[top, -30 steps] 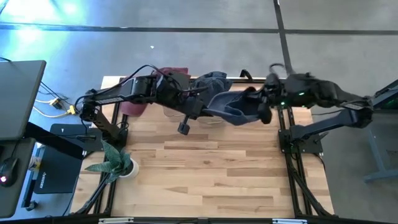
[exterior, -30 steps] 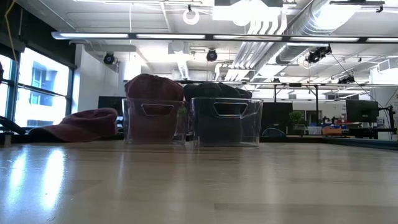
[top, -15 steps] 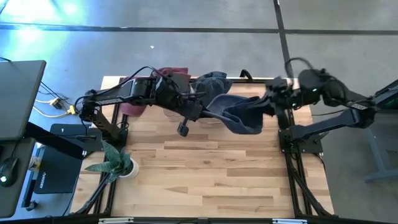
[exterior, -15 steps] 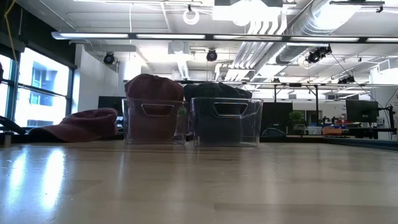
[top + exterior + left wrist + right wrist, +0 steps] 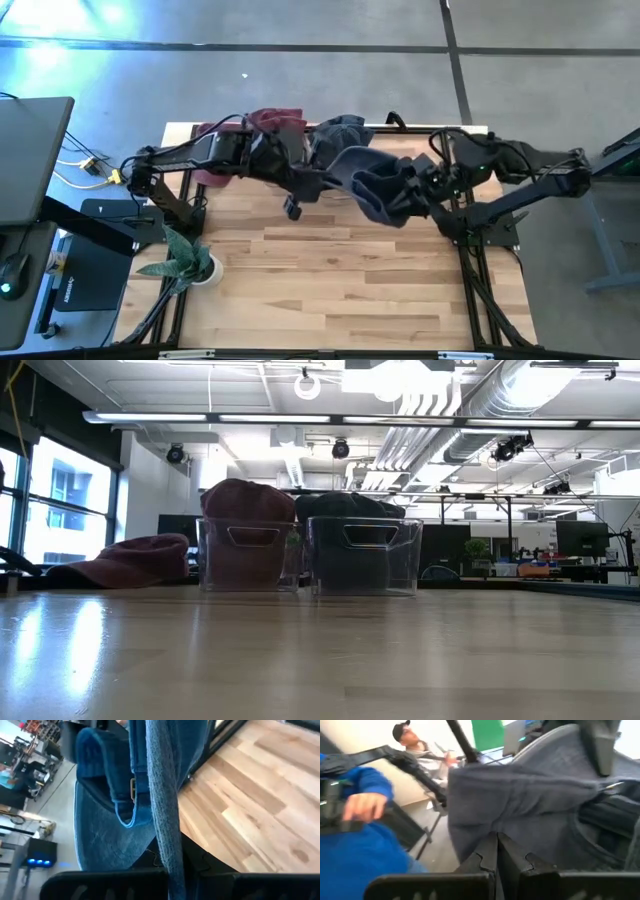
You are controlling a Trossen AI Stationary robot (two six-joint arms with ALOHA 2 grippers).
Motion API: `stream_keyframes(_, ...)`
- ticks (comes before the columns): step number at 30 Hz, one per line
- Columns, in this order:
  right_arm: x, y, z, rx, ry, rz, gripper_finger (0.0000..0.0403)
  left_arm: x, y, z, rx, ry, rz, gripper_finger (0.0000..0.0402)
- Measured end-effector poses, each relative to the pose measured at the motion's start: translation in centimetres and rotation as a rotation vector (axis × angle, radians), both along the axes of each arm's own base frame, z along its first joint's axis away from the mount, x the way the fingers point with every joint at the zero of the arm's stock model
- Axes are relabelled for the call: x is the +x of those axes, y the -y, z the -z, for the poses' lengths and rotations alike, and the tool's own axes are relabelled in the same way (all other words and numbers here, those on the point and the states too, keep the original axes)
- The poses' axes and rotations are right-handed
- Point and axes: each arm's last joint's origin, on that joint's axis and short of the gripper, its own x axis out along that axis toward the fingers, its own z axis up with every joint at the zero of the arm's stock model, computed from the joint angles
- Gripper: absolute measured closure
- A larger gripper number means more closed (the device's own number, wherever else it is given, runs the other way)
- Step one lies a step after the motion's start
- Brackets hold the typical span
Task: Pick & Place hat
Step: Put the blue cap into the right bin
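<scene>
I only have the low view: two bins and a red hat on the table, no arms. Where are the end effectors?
Observer: Overhead, the left end effector and right end effector are above the far part of the table, with a blue hat between them.
Operator: Do both grip it?
Observer: Yes. Each wrist view shows that arm's fingers shut on the hat's fabric.

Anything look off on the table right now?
Yes. The blue denim hat hangs stretched in the air between both grippers, left gripper and right gripper each shut on its fabric. A maroon cap lies loose on the table beside the clear plastic bins, not inside one.
</scene>
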Motion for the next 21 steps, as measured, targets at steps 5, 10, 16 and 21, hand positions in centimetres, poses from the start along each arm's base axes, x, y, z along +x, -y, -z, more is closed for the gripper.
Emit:
stream_keyframes(5, -1.0, 0.4, -0.4, -0.06, 0.03, 0.194, 0.04, 0.4, 1.3, 0.7, 0.044, -0.037, 0.035, 0.0401)
stream_keyframes(10, -1.8, 1.3, 0.6, -0.121, -0.091, 0.454, 0.04, 0.7, 2.3, 0.9, 0.046, -0.029, 0.059, 0.0401)
stream_keyframes(16, -2.0, 1.6, 1.4, -0.194, -0.161, 0.555, 0.0401, 0.7, 3.0, 1.0, 0.049, -0.032, 0.06, 0.0401)
stream_keyframes(21, -2.2, 1.6, -0.2, -0.156, -0.011, 0.514, 0.0402, 1.0, 3.0, 1.1, 0.009, -0.031, 0.045, 0.0401)
